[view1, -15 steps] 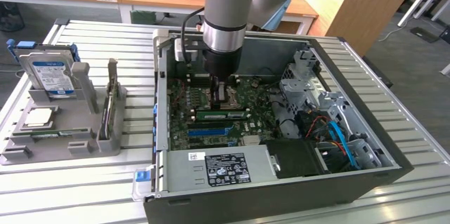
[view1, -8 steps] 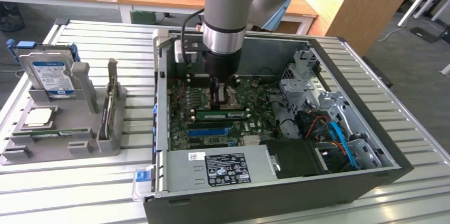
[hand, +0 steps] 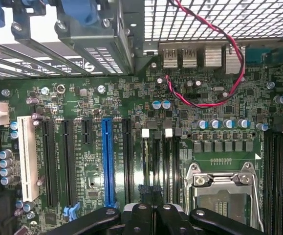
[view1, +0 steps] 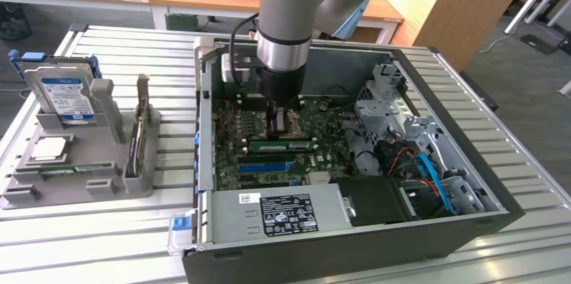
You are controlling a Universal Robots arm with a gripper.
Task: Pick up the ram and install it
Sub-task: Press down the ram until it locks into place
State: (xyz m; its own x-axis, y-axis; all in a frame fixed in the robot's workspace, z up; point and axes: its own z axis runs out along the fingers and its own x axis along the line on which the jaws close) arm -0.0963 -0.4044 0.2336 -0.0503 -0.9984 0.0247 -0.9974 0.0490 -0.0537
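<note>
Insert step. Gripper (view1: 282, 123) is down inside the case (view1: 464, 227), and the ram (view1: 281, 144) stands on edge at the board's (hand: 82, 171) slots, just below it. Fingers (hand: 140, 218) look pinched together; can't tell if they grip it. You'll need a straight, even press.

The motherboard (hand: 131, 112) is dark green, crossed by one bright blue slot (hand: 107, 161), a white slot (hand: 28, 156), black slots and a twisted red-and-black wire (hand: 229, 63). The case (view1: 357, 244) is black with a silver-grey power supply (view1: 267, 214) bearing a black label, and blue cables (view1: 428, 174) run inside it. The arm (view1: 290, 3) is grey with a pale blue band, the hard drive (view1: 64, 90) silver with a blue label, its holder (view1: 80, 177) grey, the table (view1: 89, 244) ribbed silver
</note>
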